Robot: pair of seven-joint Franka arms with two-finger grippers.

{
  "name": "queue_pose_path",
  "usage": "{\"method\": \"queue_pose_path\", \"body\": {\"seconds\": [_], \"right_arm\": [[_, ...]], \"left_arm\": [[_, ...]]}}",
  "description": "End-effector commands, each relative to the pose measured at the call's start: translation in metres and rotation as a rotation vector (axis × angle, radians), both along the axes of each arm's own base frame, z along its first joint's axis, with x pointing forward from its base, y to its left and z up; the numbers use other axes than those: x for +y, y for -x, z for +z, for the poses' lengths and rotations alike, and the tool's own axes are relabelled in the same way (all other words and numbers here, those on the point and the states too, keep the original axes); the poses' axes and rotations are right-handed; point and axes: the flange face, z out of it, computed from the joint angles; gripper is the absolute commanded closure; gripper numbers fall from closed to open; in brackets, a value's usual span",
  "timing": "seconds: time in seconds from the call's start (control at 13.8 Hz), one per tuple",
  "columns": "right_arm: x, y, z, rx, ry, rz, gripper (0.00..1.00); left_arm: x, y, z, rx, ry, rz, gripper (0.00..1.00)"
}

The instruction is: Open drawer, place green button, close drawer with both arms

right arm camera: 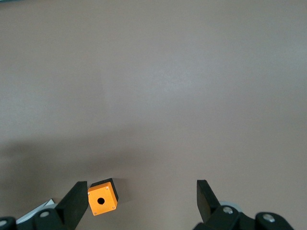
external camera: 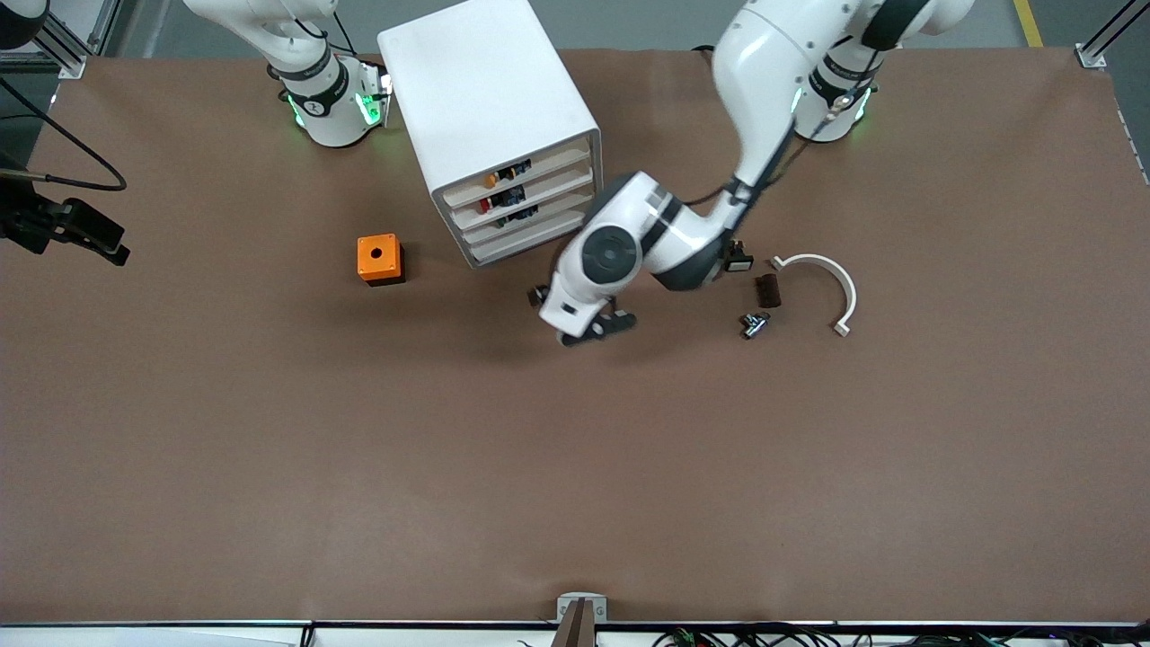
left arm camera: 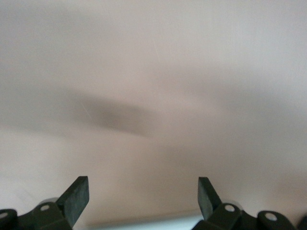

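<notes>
The front view is evenly and brightly lit from above; soft, short shadows are cast on the brown matte table (external camera: 269, 449) below the white rounded four-drawer cabinet (external camera: 485, 99) and the small orange box with a hole (external camera: 379, 259). Mild glare is seen on the glossy white arm (external camera: 764, 81). The left wrist view is washed out and blurred, with one dark smeared shadow at centre left.
</notes>
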Motion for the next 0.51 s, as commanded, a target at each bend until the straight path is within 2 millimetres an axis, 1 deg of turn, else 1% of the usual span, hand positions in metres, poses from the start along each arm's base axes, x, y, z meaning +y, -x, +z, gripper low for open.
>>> {"method": "queue_pose_path", "body": {"seconds": [0.0,0.07,0.22,0.36,0.43], "right_arm": [[-0.002,0.004,0.006,-0.008,0.016,0.011,0.00],[0.000,0.004,0.006,-0.008,0.016,0.013,0.00],[0.000,0.004,0.006,-0.008,0.016,0.013,0.00],[0.001,0.004,0.006,-0.008,0.016,0.014,0.00],[0.001,0.004,0.006,-0.008,0.016,0.014,0.00]], "left_arm": [[0.061,-0.045,0.063,-0.146,-0.065,0.019,0.00],[0.089,-0.060,0.084,-0.159,-0.076,0.051,0.00],[0.132,-0.081,0.119,-0.209,-0.102,0.029,0.00],[0.191,-0.106,0.159,-0.284,-0.105,-0.018,0.00],[0.218,-0.114,0.172,-0.297,-0.107,-0.031,0.00]]}}
